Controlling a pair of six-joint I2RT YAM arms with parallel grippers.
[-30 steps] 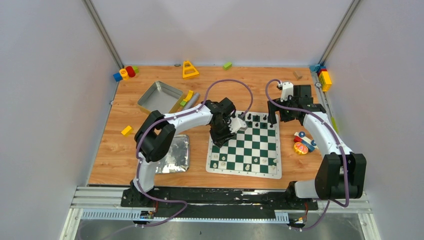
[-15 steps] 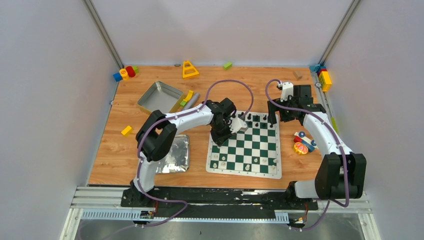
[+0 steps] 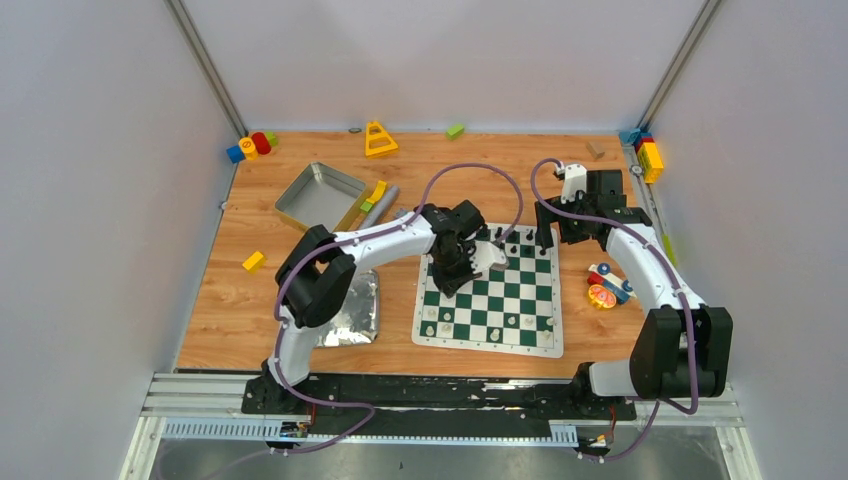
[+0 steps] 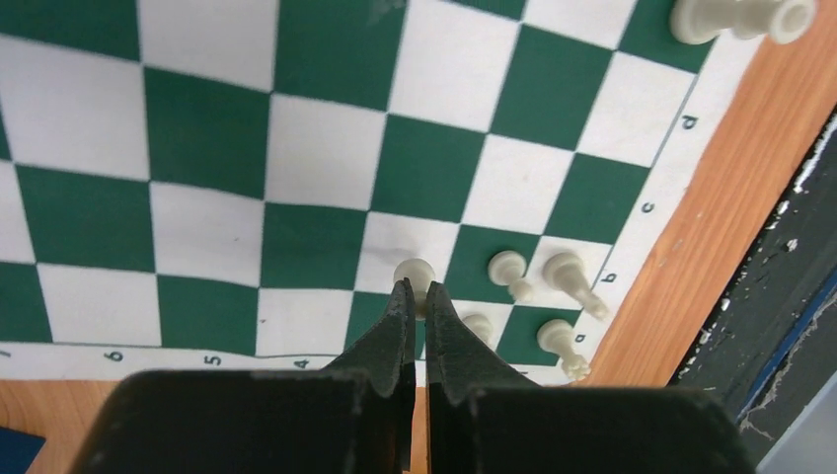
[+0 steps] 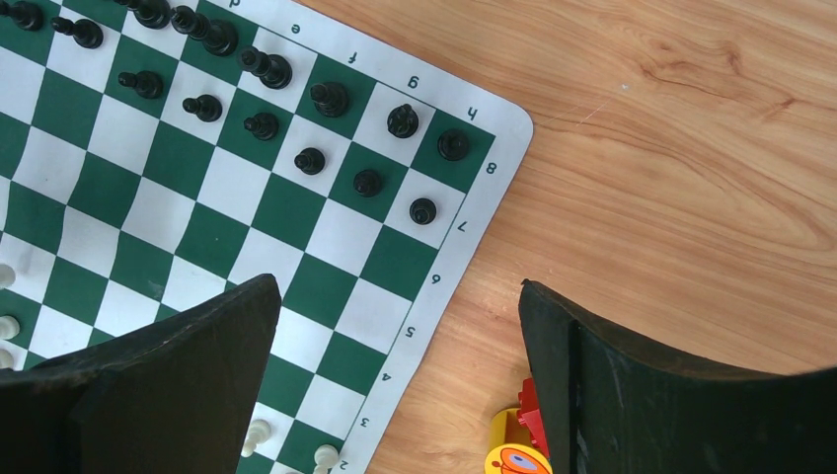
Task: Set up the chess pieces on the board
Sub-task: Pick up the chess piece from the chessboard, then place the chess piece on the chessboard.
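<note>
The green and white board (image 3: pixel 505 292) lies right of the table's middle. Black chess pieces (image 3: pixel 511 240) stand along its far edge, and they also show in the right wrist view (image 5: pixel 262 125). Cream-white pieces (image 3: pixel 441 321) stand along its near edge. My left gripper (image 3: pixel 452 280) is over the board's left part, shut on a cream-white pawn (image 4: pixel 415 272) whose head sticks out past the tips (image 4: pixel 416 292). Several white pieces (image 4: pixel 509 267) stand near squares a and b, just right of it. My right gripper (image 3: pixel 547 238) hangs wide open and empty (image 5: pixel 400 296) above the board's far right corner.
A silver metal tray (image 3: pixel 320 195) and a shiny foil tray (image 3: pixel 350 305) lie left of the board. A red and yellow toy (image 3: pixel 605 288) sits right of it. Coloured blocks (image 3: pixel 250 145) lie at the back corners, a yellow block (image 3: pixel 254 261) at the left. The white pieces stand upright.
My left arm has moved a little to the right, and its gripper has shut. The right arm has not moved.
</note>
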